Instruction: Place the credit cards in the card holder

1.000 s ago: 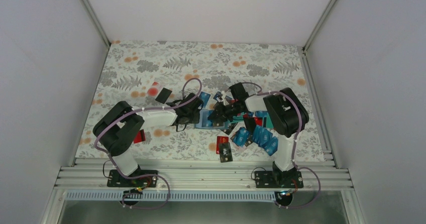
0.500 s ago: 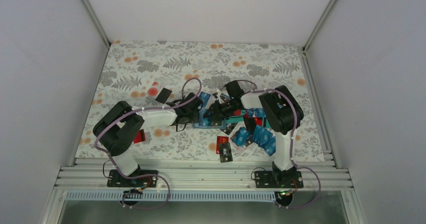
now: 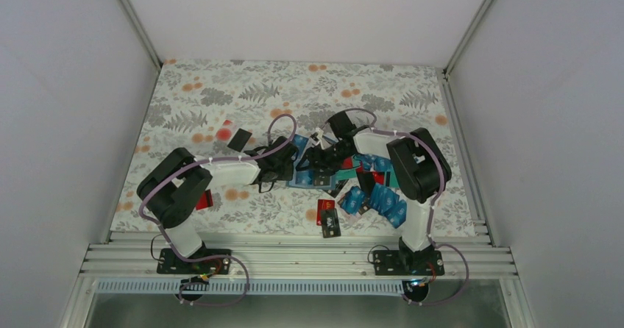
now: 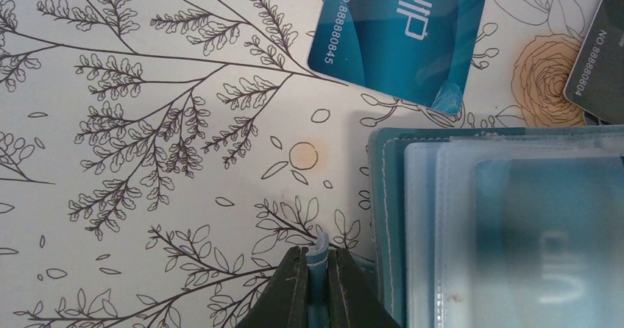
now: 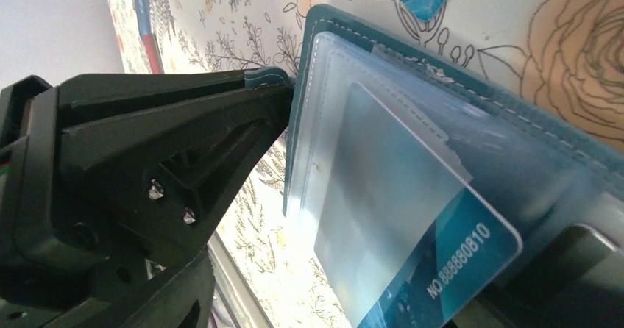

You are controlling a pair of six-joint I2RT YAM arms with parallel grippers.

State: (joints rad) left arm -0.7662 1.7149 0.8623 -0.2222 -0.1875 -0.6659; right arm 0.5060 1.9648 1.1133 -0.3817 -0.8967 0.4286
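On the flower-printed counter [image 3: 221, 93], the left end effector [image 4: 318, 273] is pinching narrowly on an edge tab of the soft teal-blue folding card holder [image 4: 377, 195], which is lying open mid-counter. A teal credit card [image 5: 434, 269] is sitting partway inside its clear sleeve. Another teal VIP card [image 4: 397, 34] is lying just beyond the holder. The right end effector [image 3: 320, 159] is hovering over it, and I cannot tell its opening. A heap of blue and red cards [image 3: 375, 195] is crowding the right. Only the right wrist view is showing the sleeved card's protruding numbered end.
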